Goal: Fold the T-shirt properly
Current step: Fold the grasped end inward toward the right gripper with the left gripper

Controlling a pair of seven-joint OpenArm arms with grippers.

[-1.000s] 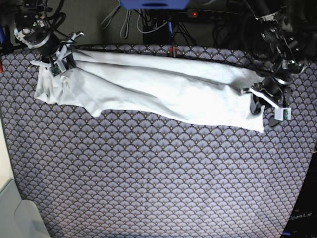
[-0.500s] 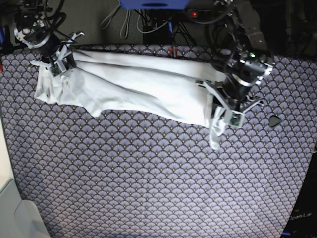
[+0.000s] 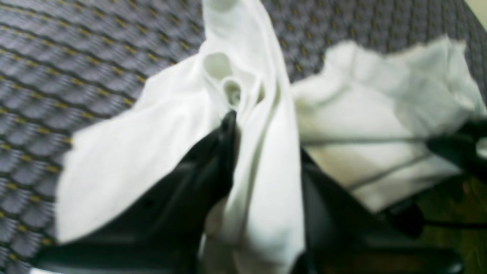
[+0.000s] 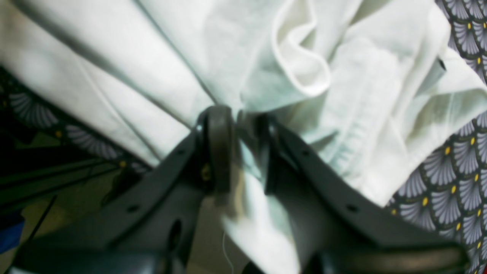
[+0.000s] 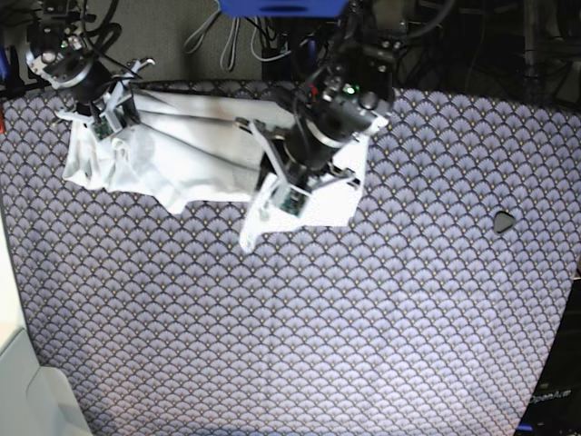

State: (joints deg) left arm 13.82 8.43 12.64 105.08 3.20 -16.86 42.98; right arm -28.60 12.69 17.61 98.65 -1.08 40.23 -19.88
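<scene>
T-shirt (image 5: 182, 150) lies along the far edge of the scallop-patterned cloth (image 5: 300, 336), bunched in the far-left area, with one end pulled over toward the middle.

Left gripper (image 5: 277, 186) is near the far centre of the table, clamped on a gathered fold of the shirt. A strip of white fabric hangs from it and trails down-left onto the patterned cloth. In the left wrist view the cloth runs straight up between the dark fingers (image 3: 224, 144), pinched tight, with more of the shirt (image 3: 380, 125) spread out to the right behind them. That view is blurred, so fine detail is lost.

Right gripper (image 5: 107, 116) sits at the far-left corner, on the shirt's other end. In the right wrist view its fingers (image 4: 218, 144) stand close together with a bunch of white fabric (image 4: 304, 76) squeezed in the gap, so it is gripping the shirt too. Folded hems and wrinkles pile up just beyond the tips; patterned cloth (image 4: 452, 182) shows on the right of that view.

Shirt between the two grippers is doubled and rumpled, not flat. A small dark object (image 5: 502, 221) lies on the patterned cloth at right, well apart from the shirt; I cannot tell what it is.
</scene>
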